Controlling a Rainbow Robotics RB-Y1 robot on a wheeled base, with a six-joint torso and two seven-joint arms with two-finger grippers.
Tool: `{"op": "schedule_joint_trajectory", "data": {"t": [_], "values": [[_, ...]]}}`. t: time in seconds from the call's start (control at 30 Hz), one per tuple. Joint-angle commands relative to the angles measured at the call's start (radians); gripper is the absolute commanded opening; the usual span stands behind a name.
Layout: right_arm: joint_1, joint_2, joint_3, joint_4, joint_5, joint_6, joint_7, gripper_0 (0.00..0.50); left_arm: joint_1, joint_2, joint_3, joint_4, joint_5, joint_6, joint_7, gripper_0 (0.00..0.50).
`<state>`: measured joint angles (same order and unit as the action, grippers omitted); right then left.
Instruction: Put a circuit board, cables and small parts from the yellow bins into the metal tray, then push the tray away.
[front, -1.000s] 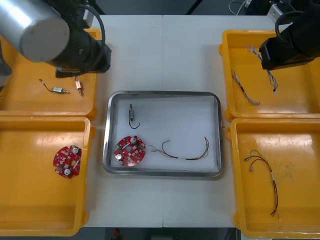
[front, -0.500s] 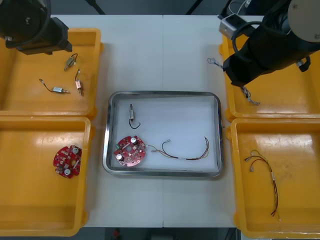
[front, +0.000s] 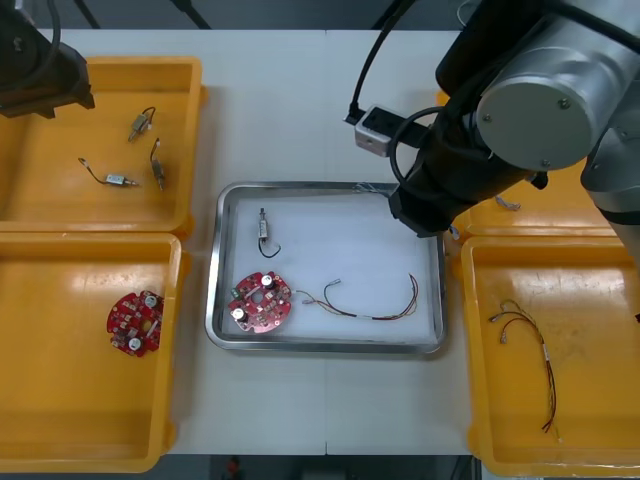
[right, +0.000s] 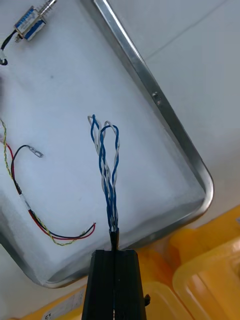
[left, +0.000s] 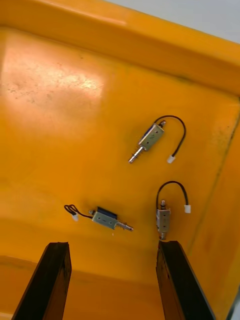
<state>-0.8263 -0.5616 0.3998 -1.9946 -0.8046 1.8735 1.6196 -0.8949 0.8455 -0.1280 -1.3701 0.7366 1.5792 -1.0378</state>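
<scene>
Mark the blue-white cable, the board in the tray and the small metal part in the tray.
blue and white cable (right: 108, 190), right wrist view, mid-length of the twist.
circuit board (front: 260, 303), front view, its centre.
small metal part (front: 262, 226), front view, its metal body.

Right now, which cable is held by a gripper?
The twisted blue and white cable, pinched by the right gripper over the metal tray. The red and yellow cable lies loose in the tray, and a second cable in the near right bin.
</scene>
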Motion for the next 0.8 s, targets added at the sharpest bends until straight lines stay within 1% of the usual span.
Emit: {"op": "schedule_joint_trajectory", "data": {"t": [0.03, 0.13, 0.27, 0.37, 0.43, 0.53, 0.7, 0.8], "values": [[-0.001, -0.015, 0.068, -0.007, 0.033, -0.053, 0.138, 0.000, -0.052, 0.049, 0.005, 0.046, -0.025, -0.011, 0.216, 0.500], [-0.001, 0.006, 0.083, 0.034, 0.036, -0.088, 0.210, 0.000, -0.052, 0.046, 0.005, 0.083, -0.026, -0.011, 0.289, 0.500], [-0.001, 0.019, 0.123, 0.085, 0.053, -0.152, 0.310, 0.000, -0.052, 0.040, -0.010, 0.126, -0.022, -0.027, 0.384, 0.500], [-0.001, 0.019, 0.157, 0.115, 0.065, -0.205, 0.345, 0.000, -0.052, 0.038, -0.044, 0.128, -0.029, -0.034, 0.455, 0.500], [0.001, 0.020, 0.180, 0.161, 0.070, -0.257, 0.381, 0.000, -0.049, 0.038, -0.082, 0.129, -0.028, -0.051, 0.527, 0.500], [-0.001, 0.031, 0.194, 0.217, 0.071, -0.306, 0.433, 0.000, -0.032, 0.024, -0.091, 0.128, -0.016, -0.082, 0.607, 0.500], [-0.002, 0.054, 0.225, 0.295, 0.105, -0.373, 0.507, 0.000, -0.002, 0.003, -0.107, 0.129, -0.017, -0.139, 0.660, 0.500], [-0.010, 0.065, 0.243, 0.339, 0.108, -0.407, 0.522, 0.000, 0.001, -0.006, -0.127, 0.131, -0.026, -0.140, 0.668, 0.500]]}}
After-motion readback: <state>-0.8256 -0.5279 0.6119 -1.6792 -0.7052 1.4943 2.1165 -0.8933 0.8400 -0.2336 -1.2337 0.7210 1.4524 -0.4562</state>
